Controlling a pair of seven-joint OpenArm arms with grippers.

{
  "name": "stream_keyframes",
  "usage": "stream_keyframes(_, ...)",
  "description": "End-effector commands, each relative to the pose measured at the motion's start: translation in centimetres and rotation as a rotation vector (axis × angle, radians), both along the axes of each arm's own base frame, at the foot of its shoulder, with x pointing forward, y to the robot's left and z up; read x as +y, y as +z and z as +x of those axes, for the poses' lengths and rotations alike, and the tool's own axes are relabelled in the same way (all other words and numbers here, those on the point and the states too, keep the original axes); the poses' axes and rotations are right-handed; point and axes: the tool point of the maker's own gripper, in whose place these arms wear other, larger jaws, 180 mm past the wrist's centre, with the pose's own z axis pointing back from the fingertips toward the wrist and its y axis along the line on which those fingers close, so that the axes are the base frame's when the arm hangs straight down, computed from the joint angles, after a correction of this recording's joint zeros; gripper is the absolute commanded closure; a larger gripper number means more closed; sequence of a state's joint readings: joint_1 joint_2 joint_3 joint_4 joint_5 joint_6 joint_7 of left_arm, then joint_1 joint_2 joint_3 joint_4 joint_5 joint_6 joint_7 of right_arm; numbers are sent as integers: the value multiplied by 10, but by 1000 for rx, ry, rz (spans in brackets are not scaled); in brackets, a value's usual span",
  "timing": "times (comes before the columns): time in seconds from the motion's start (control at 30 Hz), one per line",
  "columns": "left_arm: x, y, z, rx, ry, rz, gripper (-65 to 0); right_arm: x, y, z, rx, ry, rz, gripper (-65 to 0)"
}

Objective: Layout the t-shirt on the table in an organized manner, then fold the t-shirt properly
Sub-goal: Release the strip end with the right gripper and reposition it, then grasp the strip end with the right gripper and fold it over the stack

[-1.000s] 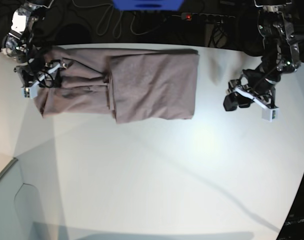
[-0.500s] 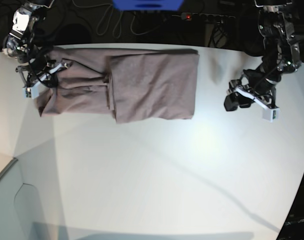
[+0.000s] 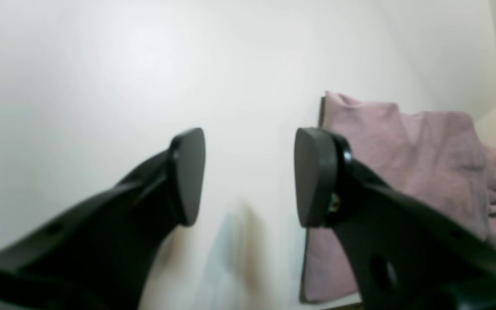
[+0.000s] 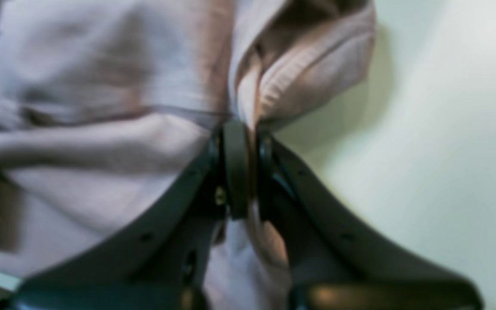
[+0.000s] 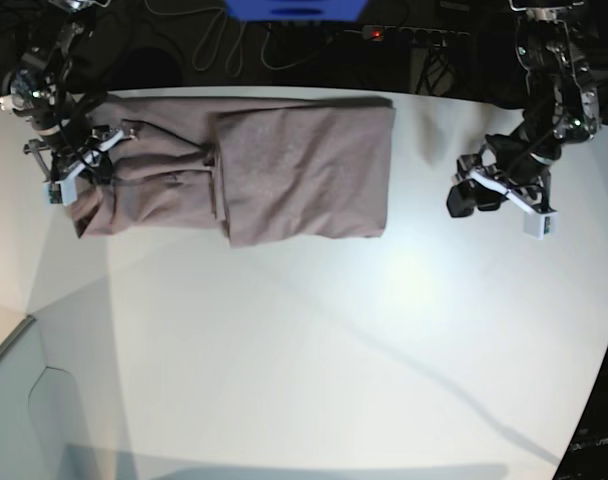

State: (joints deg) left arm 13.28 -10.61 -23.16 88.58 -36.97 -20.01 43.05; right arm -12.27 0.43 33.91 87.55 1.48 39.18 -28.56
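Observation:
The mauve-grey t-shirt [image 5: 284, 170] lies partly folded at the back left of the white table [image 5: 334, 350], its right half doubled over into a neat rectangle. At the bunched left end, my right gripper [image 5: 89, 162] is shut on a ribbed fold of the t-shirt [image 4: 308, 90], which is pinched between the right gripper [image 4: 248, 129] fingers. My left gripper [image 5: 464, 196] hovers over bare table right of the shirt. It stands open and empty in the left wrist view [image 3: 250, 172], where the t-shirt [image 3: 403, 150] edge lies just beyond its right finger.
Black cables and a power strip [image 5: 384, 33] with a red light run behind the table's back edge, next to a blue object [image 5: 294, 8]. A pale grey panel [image 5: 14, 400] sits at the front left corner. The table edge curves away at the right.
The right gripper has shut on the shirt's left end and drawn it slightly left, shifting the whole shirt with it. The left arm has barely moved.

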Motion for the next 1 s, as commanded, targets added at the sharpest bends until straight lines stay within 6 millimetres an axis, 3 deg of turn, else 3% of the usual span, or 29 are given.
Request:
stream_keyframes(0.0,4,12,8,-49,-1,3,-325,-3,13,8,-51,13,-11,0)
stream_keyframes(0.2,4,12,8,-49,-1,5,-325,9,22,6,-72,34,-17,0)
stream_keyframes(0.5,4,12,7,-48,-1,6,-325,92,40,7,-113,255,20,0)
stream_keyframes(0.73,7,-10,-7,20,14,-9,-325,146,60,16,-177,393,60,0)
stream_keyframes(0.97,6,-14,-16,37,12,-7,-325,207,67,16,-204,548,128,0)
